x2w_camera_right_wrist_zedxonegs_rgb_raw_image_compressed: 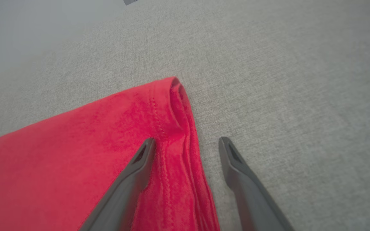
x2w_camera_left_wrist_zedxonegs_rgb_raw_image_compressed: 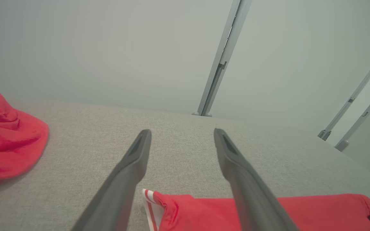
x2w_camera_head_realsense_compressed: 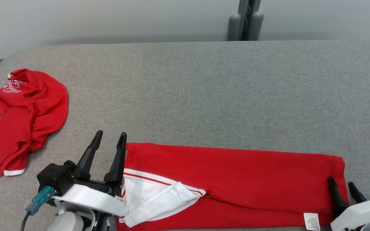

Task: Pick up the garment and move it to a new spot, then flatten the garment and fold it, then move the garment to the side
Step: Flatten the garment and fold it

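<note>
Two sets of jaws wide open, nothing held: L gripper [x2w_camera_head_realsense_compressed: 111, 133] just off the white-trimmed end of the folded red shirt [x2w_camera_head_realsense_compressed: 236, 173], R gripper [x2w_camera_head_realsense_compressed: 341, 180] straddling its hem at the opp. end, near the table [x2w_camera_head_realsense_compressed: 204, 89] front; cloth's soft, light, floppy, so I'd pinch both ends thru all layers.

The left gripper [x2w_camera_head_realsense_compressed: 111, 134] and right gripper [x2w_camera_head_realsense_compressed: 341, 182] have long black fingers [x2w_camera_head_realsense_compressed: 88, 157] and white shells [x2w_camera_head_realsense_compressed: 88, 199]; a teal plug [x2w_camera_head_realsense_compressed: 42, 195] with a black cable [x2w_camera_head_realsense_compressed: 24, 223] sits on the left one.
</note>
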`<state>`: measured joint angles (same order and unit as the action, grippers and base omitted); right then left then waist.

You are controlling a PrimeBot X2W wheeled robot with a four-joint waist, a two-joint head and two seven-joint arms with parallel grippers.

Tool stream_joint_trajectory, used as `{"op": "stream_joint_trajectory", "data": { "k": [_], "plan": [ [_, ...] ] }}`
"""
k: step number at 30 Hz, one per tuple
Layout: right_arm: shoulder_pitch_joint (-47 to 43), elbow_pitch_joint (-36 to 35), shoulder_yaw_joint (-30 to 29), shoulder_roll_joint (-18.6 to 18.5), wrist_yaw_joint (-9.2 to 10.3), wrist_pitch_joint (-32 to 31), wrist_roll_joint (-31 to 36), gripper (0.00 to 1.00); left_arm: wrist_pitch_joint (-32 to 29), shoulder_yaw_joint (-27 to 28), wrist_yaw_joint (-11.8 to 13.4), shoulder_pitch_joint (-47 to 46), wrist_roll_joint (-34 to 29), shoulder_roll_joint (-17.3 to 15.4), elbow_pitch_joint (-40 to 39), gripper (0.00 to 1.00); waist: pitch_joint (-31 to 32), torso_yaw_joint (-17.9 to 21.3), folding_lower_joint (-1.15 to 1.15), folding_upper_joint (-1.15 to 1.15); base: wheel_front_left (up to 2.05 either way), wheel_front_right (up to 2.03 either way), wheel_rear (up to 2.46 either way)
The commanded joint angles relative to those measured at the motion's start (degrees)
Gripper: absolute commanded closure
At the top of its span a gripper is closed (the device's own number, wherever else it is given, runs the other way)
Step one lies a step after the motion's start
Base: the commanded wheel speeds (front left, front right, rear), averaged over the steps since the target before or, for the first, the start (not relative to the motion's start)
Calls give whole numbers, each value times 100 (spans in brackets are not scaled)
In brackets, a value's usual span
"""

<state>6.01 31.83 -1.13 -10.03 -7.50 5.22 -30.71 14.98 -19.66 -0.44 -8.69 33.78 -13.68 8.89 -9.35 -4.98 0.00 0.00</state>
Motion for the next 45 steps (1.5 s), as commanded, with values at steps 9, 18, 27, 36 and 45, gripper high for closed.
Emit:
{"op": "stream_joint_trajectory", "data": {
  "k": [9, 18, 27, 36, 45],
  "plan": [
    [123, 273, 355, -178, 3, -63, -217, 100, 16, 127, -80, -55, -114, 60, 37, 0, -6, -46, 0, 0, 0, 0, 0],
    [442, 276, 241, -631, 15, -56, -337, 100, 16, 182, -136, -34, -166, 118, 68, 0, -11, -79, 0, 0, 0, 0, 0],
    [1040, 708, -58, -1436, 13, -347, -121, 100, 16, 188, -165, -118, -220, 154, 107, 0, -77, -128, 0, 0, 0, 0, 0],
    [1339, 862, 68, -1545, 7, -677, -10, 100, 16, 216, -152, -57, -238, 192, 174, 0, 44, -131, 0, 0, 0, 0, 0],
    [1025, -300, 339, -1219, 2, -1848, -499, 100, 17, 285, -118, 130, -243, 217, 237, 0, 303, 59, 0, 0, 0, 0, 0]
  ]
}}
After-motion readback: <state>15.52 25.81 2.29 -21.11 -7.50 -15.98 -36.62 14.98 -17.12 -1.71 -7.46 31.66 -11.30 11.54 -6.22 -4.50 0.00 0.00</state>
